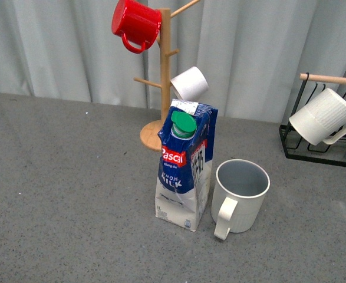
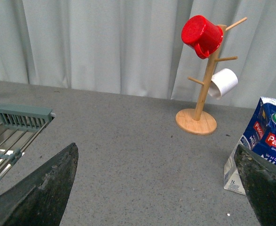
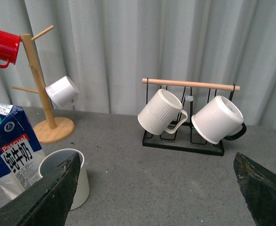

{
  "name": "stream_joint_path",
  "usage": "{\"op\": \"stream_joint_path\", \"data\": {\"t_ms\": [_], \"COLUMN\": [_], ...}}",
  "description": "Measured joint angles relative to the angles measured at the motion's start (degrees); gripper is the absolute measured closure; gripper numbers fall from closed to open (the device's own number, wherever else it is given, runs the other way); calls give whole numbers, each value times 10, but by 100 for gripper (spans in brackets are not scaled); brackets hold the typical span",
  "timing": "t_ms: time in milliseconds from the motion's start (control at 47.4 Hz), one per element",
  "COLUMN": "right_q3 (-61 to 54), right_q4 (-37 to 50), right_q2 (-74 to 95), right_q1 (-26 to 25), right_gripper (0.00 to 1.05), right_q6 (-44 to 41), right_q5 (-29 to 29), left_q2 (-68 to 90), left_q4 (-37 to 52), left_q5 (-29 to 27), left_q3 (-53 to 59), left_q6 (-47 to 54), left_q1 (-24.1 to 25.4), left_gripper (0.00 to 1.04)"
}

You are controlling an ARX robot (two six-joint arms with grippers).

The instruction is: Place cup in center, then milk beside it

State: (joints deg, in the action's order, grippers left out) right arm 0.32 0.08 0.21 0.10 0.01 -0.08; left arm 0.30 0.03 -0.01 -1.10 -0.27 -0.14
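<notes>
Front view: the milk (image 1: 183,167) stood upright at centre frame on the grey table (image 1: 61,177), green cap toward the camera. The cup (image 1: 239,194) sat upright just right of it, near but apparently not touching, handle pointing to the lower edge of the frame. Behind the carton stood a wooden mug tree (image 1: 164,71) carrying a red mug (image 1: 135,25) at upper left and a small white mug (image 1: 190,83). A ribbed white mug (image 1: 321,117) hung on the black rack (image 1: 314,154) at right edge. Neither arm appeared in this view.

Left wrist view: left gripper (image 2: 159,188) spread wide, holding nothing, carton at right edge.

Right wrist view: right gripper (image 3: 159,193) likewise wide apart and empty, cup and carton at lower left.
</notes>
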Motion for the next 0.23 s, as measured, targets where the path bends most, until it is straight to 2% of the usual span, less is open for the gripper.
{"op": "stream_joint_path", "data": {"t_ms": [232], "right_q3": [0], "right_q4": [0], "right_q2": [0], "right_q1": [0], "right_gripper": [9], "right_q6": [0], "right_q5": [0], "left_q2": [0], "left_q4": [0], "left_q5": [0], "left_q3": [0], "left_q6": [0], "left_q1": [0], "left_gripper": [7]}}
